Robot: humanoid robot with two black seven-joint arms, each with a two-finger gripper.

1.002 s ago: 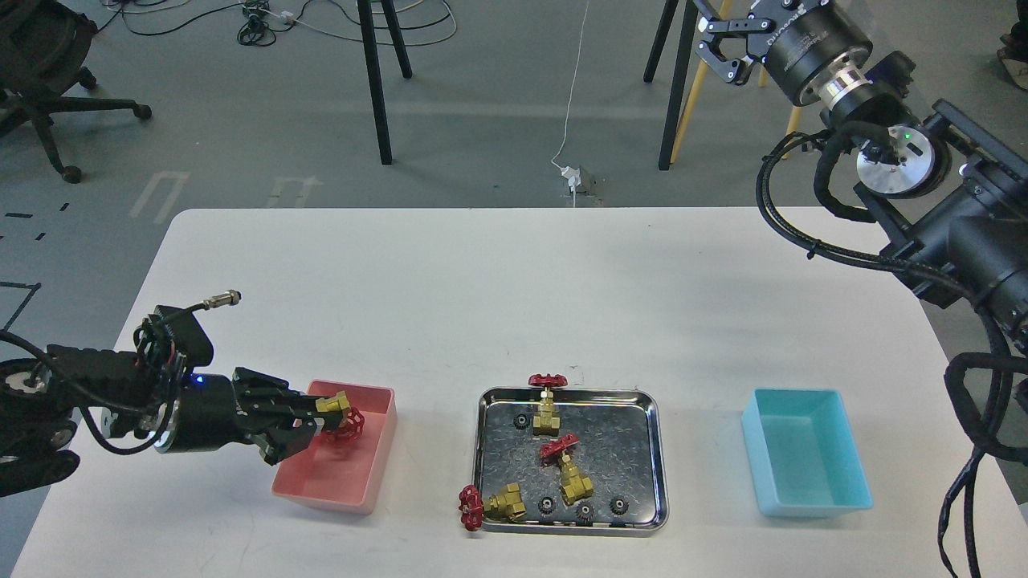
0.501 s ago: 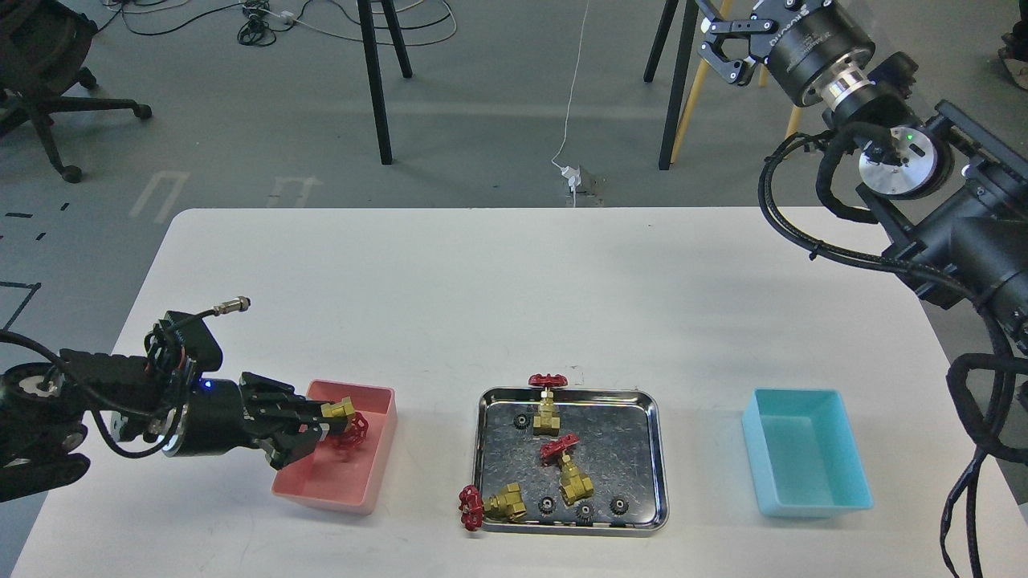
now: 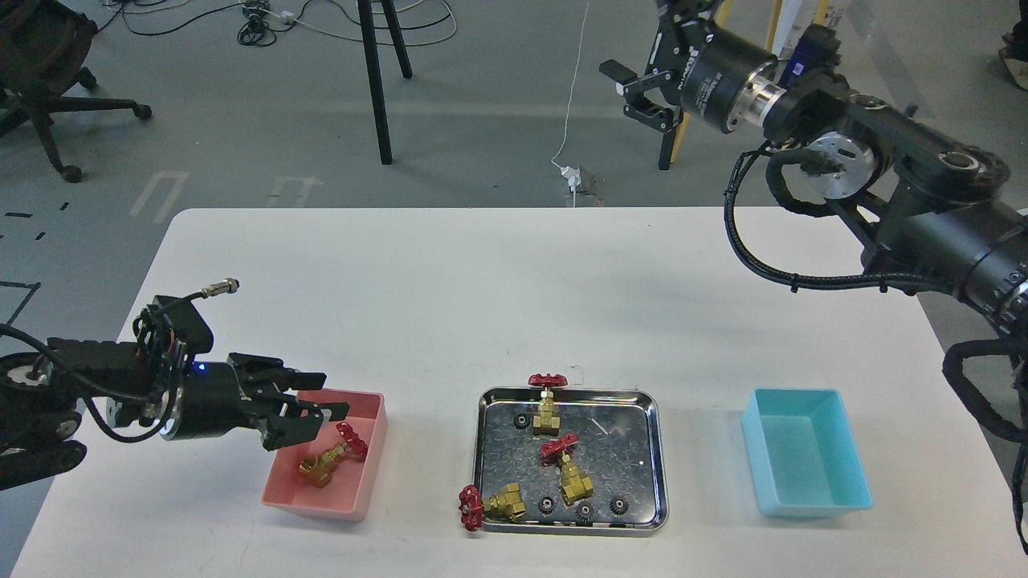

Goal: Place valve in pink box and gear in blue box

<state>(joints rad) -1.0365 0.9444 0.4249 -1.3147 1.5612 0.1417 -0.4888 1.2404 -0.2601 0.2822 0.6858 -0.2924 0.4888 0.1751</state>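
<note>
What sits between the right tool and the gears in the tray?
Nothing visible. The right tool hangs high beyond the table's far edge, open and empty. Bare tabletop separates it from the steel tray. In the tray, three valves crowd the gears, so the final approach looks tight.

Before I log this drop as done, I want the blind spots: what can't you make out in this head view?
- pink box: its left inner wall is hidden behind the left gripper.
- valve: lies inside the box; whether it touches a wall is too small to tell.
- gears in the steel tray: too small to count teeth.
- right gripper: its upper finger is partly hidden behind its own body.
</note>
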